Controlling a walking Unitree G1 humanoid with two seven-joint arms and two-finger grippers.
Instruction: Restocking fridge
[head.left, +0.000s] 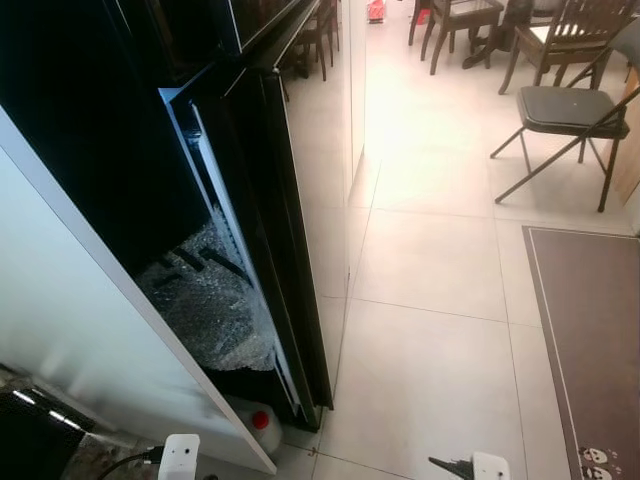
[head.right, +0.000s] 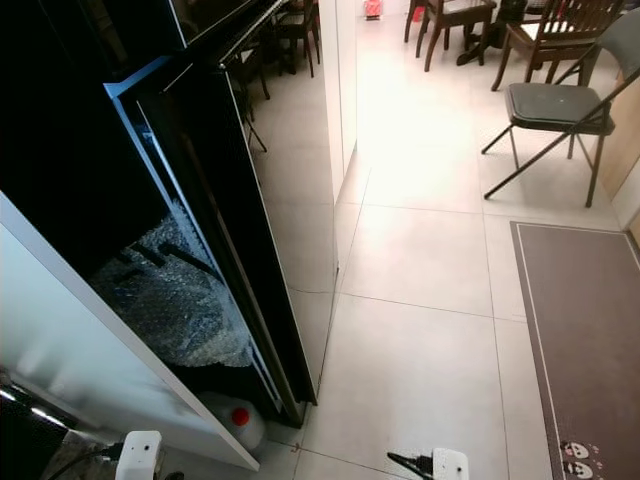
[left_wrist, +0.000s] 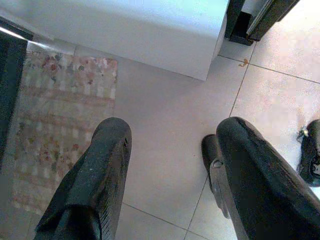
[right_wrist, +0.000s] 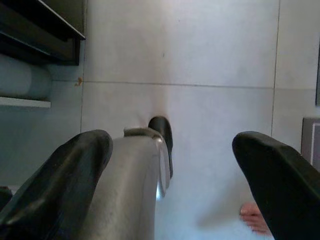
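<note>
Both our claws hang low over the pale tiled floor (head.left: 430, 380), each with its two long black fingers spread wide and pinching nothing: the left claw (left_wrist: 175, 185) above a faded patterned rug (left_wrist: 60, 125), the right claw (right_wrist: 175, 190) beside our own silver leg.

Ahead on our left stands the tall black fridge (head.left: 90, 130), its glossy black door (head.left: 285, 230) shut. We judge that door heavy and stiff on its hinge, and its slick face a poor place to press; taking it by the free edge looks best. Beside the fridge, low down, a crumpled sheet of clear bubble wrap (head.left: 210, 310) lies in the gap by the white panel: light, soft and slippery, likely to slide underfoot of any item. A white plastic jug with a red cap (head.left: 257, 421) sits on the floor at the fridge's foot; we would take it by the neck, expecting some sloshing weight.
</note>
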